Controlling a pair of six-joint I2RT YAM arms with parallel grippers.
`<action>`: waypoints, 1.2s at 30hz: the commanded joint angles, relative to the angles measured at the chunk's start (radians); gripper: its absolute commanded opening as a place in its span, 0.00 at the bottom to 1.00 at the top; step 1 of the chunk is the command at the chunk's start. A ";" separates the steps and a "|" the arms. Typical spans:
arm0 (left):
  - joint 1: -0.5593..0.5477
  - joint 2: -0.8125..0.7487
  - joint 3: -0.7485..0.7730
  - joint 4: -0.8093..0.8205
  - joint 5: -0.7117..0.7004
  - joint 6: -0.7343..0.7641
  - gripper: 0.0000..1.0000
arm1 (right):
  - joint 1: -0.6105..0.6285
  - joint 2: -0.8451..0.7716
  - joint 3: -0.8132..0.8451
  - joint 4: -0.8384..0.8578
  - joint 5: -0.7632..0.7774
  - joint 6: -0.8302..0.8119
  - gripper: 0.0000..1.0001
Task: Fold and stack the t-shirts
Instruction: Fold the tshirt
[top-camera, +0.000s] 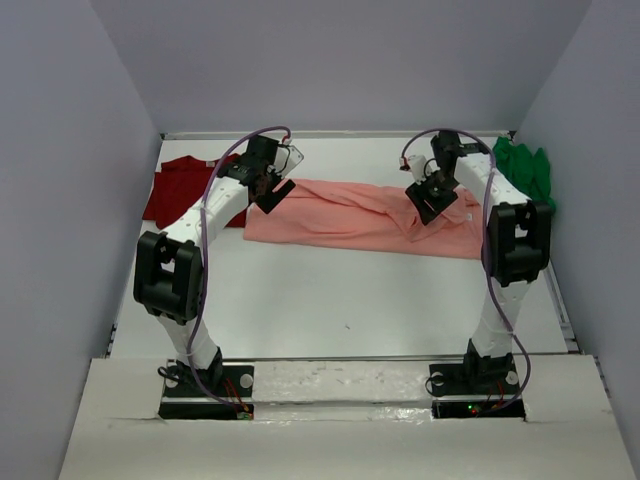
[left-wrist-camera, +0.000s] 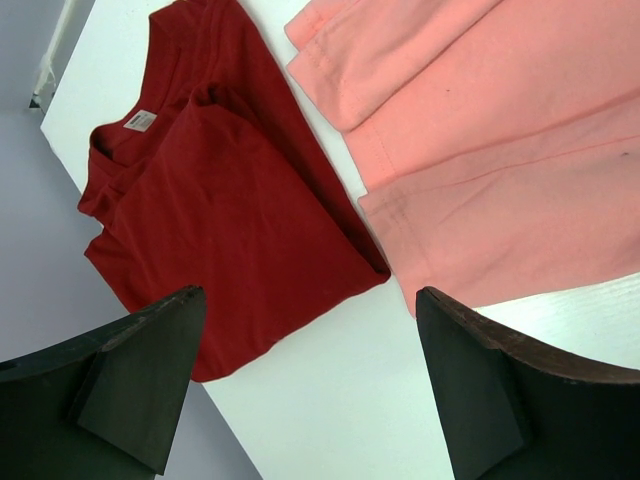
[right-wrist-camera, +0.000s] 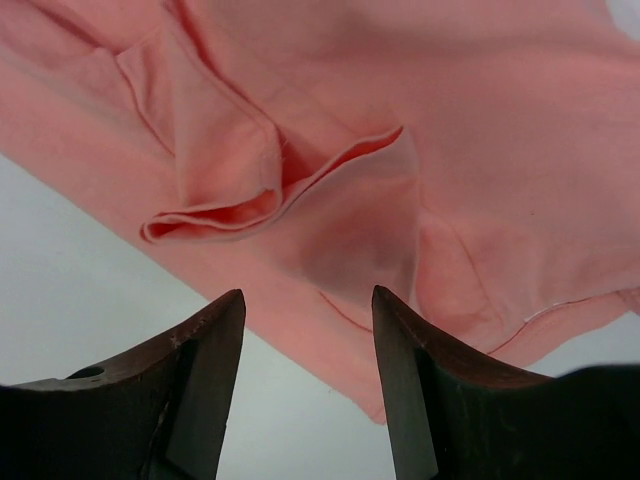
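- Two arms, bolted at the near edge of the white table (top-camera: 340, 300): left arm (top-camera: 165, 270) and right arm (top-camera: 515, 245), each with one purple cable looped along it.
- Two end effectors, one per arm.
  - Left end effector (left-wrist-camera: 310, 300): fingers spread wide and holding nothing. It hangs over bare table where the red and pink shirts meet.
  - Right end effector (right-wrist-camera: 308, 295): fingers about half apart, pointed at a rumpled fold of pink cloth. No cloth is visibly pinched between them.
- Three t-shirts, one of each colour, all along the far side of the table.
  - Salmon-pink t-shirt (top-camera: 350, 215): one, plain. It lies as a long band across the far middle, doubled over, with its bottom hem at its left end and creases bunched at its right end.
  - Dark red t-shirt (top-camera: 185, 185): one, plain, folded flat in the far left corner. One corner meets the pink shirt's edge.
  - Bright green t-shirt (top-camera: 525, 170): one, crumpled in a heap at the far right edge.
- Two neck labels (left-wrist-camera: 140, 121): small, white, one inside the red shirt's collar, one inside the pink shirt's. Their print is too small to read.
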 joint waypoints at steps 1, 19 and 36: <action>-0.007 -0.066 -0.011 0.002 -0.017 0.017 0.99 | -0.011 0.018 0.066 0.081 0.036 0.013 0.60; -0.007 -0.052 -0.017 0.010 -0.032 0.023 0.99 | -0.029 0.153 0.121 0.112 0.068 0.015 0.47; -0.011 -0.067 -0.006 -0.003 -0.021 0.023 0.99 | -0.029 -0.046 0.074 0.029 0.033 0.016 0.00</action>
